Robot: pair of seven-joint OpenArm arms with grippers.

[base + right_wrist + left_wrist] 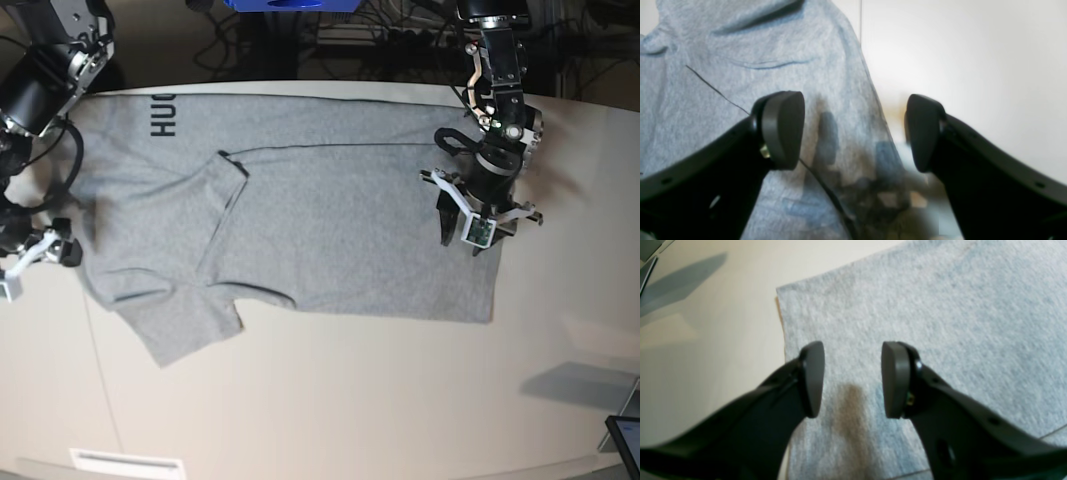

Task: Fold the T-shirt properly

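Hovering my left gripper (474, 226), jaws apart and empty, over the T-shirt (330, 230) hem; its long axis is running along the table's (350, 400) far edge toward my open right gripper (35, 255).

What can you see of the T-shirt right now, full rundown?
The T-shirt is heather-grey knit, lying flat lengthwise across the pale table. Its far long side is folded in over the body, with one sleeve lying on top and the other sleeve spread toward the near-left. Black capital letters show at the far-left corner, partly cut off. The left gripper hangs open above the hem end; the right gripper stands open over the other end's edge. Neither holds it.
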